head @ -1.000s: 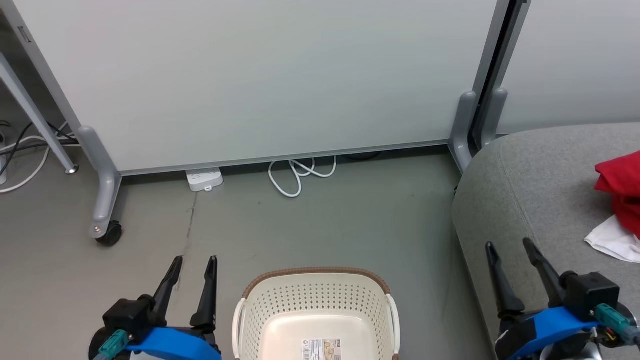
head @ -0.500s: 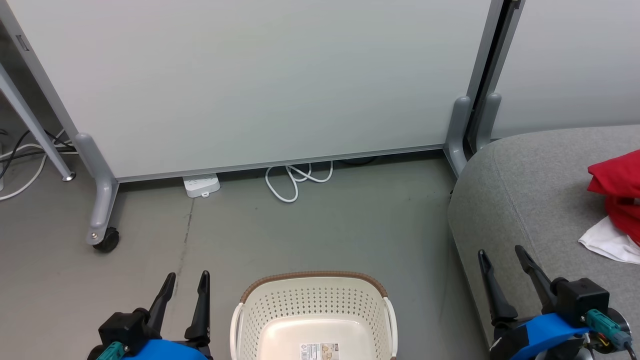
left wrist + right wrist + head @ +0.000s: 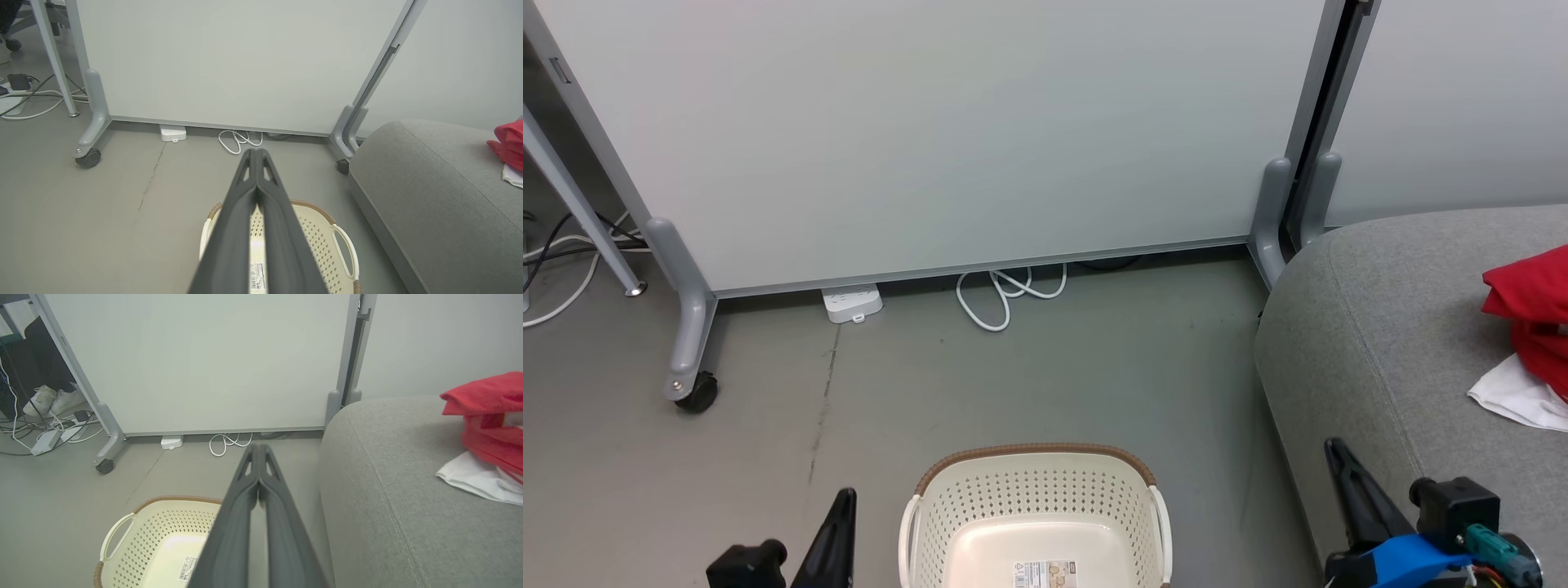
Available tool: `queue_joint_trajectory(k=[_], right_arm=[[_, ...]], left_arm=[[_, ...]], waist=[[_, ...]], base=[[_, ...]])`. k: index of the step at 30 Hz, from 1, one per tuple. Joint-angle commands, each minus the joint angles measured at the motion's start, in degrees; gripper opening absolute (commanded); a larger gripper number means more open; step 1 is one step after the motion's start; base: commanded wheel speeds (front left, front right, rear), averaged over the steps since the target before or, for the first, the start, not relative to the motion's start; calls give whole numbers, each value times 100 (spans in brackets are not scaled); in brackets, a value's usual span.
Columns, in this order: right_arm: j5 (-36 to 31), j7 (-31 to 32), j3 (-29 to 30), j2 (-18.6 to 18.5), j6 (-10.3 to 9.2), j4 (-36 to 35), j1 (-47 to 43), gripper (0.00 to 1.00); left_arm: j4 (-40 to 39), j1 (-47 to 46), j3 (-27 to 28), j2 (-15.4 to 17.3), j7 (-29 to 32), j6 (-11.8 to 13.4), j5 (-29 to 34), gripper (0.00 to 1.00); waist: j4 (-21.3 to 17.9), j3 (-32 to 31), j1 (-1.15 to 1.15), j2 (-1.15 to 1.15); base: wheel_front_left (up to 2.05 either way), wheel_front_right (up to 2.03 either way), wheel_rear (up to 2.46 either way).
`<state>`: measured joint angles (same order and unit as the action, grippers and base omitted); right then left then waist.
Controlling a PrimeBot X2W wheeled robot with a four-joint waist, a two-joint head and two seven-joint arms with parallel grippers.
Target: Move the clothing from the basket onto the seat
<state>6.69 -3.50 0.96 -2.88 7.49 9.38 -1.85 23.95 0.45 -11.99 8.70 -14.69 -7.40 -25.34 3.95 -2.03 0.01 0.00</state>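
Your left gripper (image 3: 255,154) has its fingers pressed together on nothing, just beside the basket (image 3: 316,234). Your right gripper (image 3: 258,448) also has its fingers tight together and empty, by the edge of the seat (image 3: 380,490). The basket stands on the floor (image 3: 1029,367), its bottom bare but for a label. The red clothing (image 3: 488,416) lies on the seat, well apart from both grippers.

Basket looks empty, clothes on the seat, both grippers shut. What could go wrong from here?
1. The right gripper sits low, close by the front edge of the seat; a swing to the right could snag the upholstery or drag the clothing.
2. The left gripper is close beside the basket; a sideways move could knock it, since it is empty and probably light.
3. A white cable loops on the floor ahead; driving forward might catch it.
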Motion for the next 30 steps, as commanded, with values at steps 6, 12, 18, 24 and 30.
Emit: queue_joint_trajectory(k=[6, 12, 18, 24, 30], right_arm=[[8, 25, -7, 15, 0, 300, -91, 0], [615, 102, 36, 17, 0, 362, -32, 0], [1290, 178, 79, 15, 0, 366, 44, 0], [1917, 247, 120, 13, 0, 370, 116, 0], [2504, 314, 159, 11, 0, 375, 185, 0]], left_arm=[[248, 194, -2, -58, 7, 0, -5, 0], [198, 154, 130, -102, 155, -1, -484, 0], [93, 77, 274, -140, 319, -1, -1013, 0], [-5, 6, 409, -176, 473, -2, -1506, 0], [-95, -62, 539, -210, 617, -3, -1964, 0]], waist=[[-1, 0, 0, 0], [-17, 9, 0, 0], [-36, 20, 0, 0], [-55, 31, 0, 0], [-74, 41, 0, 0]], base=[[0, 0, 0], [0, 0, 0], [0, 0, 0], [0, 0, 0], [0, 0, 0]])
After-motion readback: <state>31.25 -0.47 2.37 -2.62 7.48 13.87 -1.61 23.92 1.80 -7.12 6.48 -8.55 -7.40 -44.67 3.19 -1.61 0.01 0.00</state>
